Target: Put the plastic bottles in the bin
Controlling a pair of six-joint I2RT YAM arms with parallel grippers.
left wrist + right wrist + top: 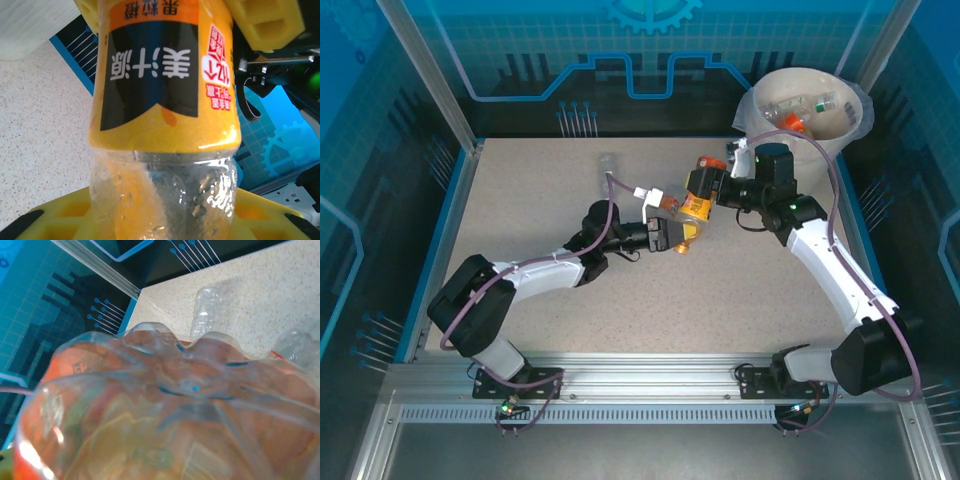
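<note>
The orange-labelled juice bottle (pixel 696 208) is over the middle of the table (pixel 540 210), a little toward its far edge, caught between the two arms. The left gripper (pixel 678 236) is clamped on its clear part beyond the label. The right gripper (pixel 704 188) has its yellow fingers (pixel 270 25) on either side of the other end, but I can't tell whether they press on it. A clear bottle (pixel 608 166) lies near the far edge. The bin (pixel 855 110) stands at the far right corner.

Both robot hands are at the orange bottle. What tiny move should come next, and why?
Probably the right gripper should squeeze firmly onto the orange bottle. The left gripper is shut on its clear end, and the right's yellow fingers flank the label end, but a firm grip isn't visible. The bin stands on the right arm's side.
</note>
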